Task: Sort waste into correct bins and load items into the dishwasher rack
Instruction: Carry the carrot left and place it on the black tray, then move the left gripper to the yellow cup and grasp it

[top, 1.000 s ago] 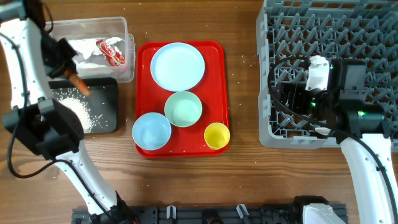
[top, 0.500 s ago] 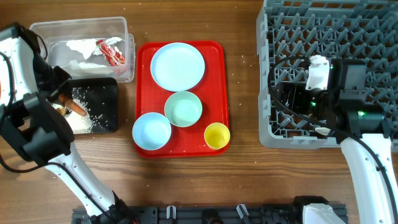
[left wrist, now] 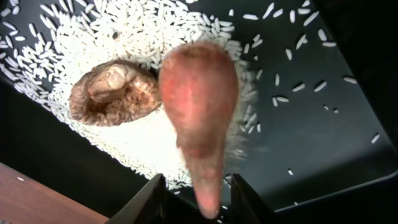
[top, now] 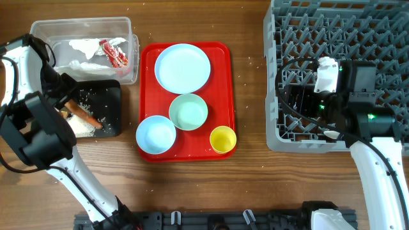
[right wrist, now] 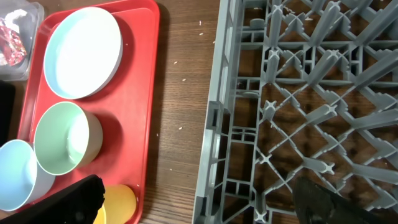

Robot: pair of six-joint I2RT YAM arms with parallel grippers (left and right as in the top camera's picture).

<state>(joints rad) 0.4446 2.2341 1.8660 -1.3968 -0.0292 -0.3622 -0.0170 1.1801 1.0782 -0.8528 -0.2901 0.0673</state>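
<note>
My left gripper is open over the black tray. The orange carrot piece is blurred, its tip between the parted fingers and touching neither. It lies over the white rice beside the small brown lump. The clear tub holds white tissue and the red wrapper. The plate, mint bowl, blue bowl and yellow cup sit on the red tray. My right gripper is wide open and empty above the left edge of the grey rack.
The red tray lies between the bins and the rack. Stray rice grains dot the wooden table around the bins. The clear tub stands directly behind the black tray. The rack fills the right side.
The left gripper moved down and toward the front over the black tray with the carrot, and its fingers have parted from it. The carrot now lies lower in the tray. The right arm has not moved.
</note>
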